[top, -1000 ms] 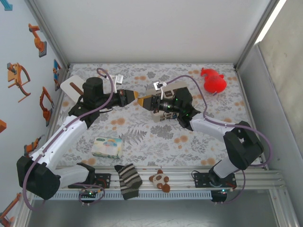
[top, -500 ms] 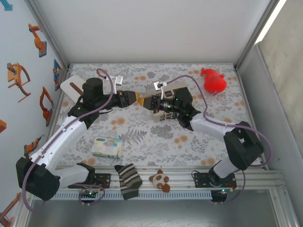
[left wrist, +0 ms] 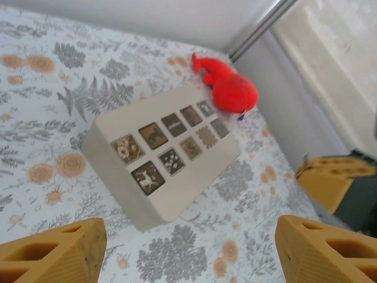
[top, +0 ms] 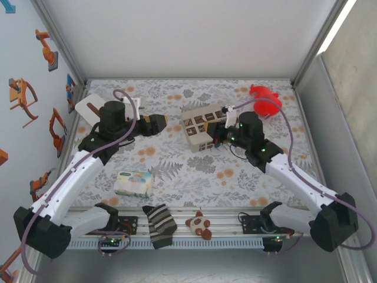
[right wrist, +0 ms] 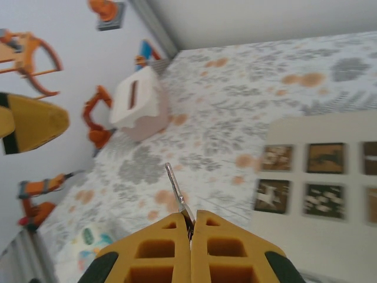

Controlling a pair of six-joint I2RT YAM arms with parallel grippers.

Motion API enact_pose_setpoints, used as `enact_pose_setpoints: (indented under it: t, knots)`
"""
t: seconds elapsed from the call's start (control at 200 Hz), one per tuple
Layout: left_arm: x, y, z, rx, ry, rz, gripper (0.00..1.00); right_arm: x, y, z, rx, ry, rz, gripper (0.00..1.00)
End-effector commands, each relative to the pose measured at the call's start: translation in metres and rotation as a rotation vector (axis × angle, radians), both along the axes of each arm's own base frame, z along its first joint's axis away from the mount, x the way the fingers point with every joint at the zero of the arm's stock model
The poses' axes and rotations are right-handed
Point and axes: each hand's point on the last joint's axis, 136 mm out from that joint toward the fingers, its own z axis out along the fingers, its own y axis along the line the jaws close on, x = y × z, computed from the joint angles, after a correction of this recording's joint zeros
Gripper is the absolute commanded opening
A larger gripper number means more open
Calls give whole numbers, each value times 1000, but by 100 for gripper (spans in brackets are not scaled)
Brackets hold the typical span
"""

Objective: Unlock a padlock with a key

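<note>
Floral cloth (top: 177, 171), cream box (top: 203, 125), pinched key (right wrist: 177, 197)

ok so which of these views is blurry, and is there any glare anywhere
Right wrist: motion blur smears the patterned box, while the right tool and the thin key it pinches look fairly crisp. Left wrist: soft overall, the fingers of the right tool out of focus, the right-hand wall washed out. Top external: sharp, with a bright strip at upper right.
</note>
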Motion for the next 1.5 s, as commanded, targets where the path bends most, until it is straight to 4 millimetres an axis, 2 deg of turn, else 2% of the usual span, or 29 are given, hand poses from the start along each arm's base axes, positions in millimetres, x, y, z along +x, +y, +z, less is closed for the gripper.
enact_pose_setpoints:
  t: [0.0,0.155,0.321,0.416,0.531,0.756,0.937,1.037,1.212,1.367,1.493]
  knots:
    - [1,-24,-25,116,16,-61,75,5,-60,-22,-212,45,-224,0]
    - [8,-80,-47,210,30,-175,73,7,-117,-30,-261,103,-422,0]
    - [15,-137,-70,240,65,-282,69,2,-150,-37,-271,142,-515,0]
    - [20,-164,-87,235,107,-321,67,0,-160,-40,-281,149,-542,0]
    - [27,-186,-107,233,143,-343,65,-3,-166,-43,-300,155,-560,0]
    - [31,-204,-151,231,260,-362,64,-4,-170,-52,-320,171,-574,0]
    - [27,-194,-179,277,325,-346,63,-4,-171,-56,-332,181,-577,0]
    - [18,-178,-193,301,374,-335,63,-5,-172,-57,-340,182,-579,0]
    - [11,-122,-211,326,440,-237,63,-2,-168,-61,-339,195,-555,0]
    - [20,-69,-219,348,472,-142,63,3,-153,-66,-308,214,-489,0]
    - [33,-43,-220,364,472,-99,63,6,-142,-72,-282,235,-441,0]
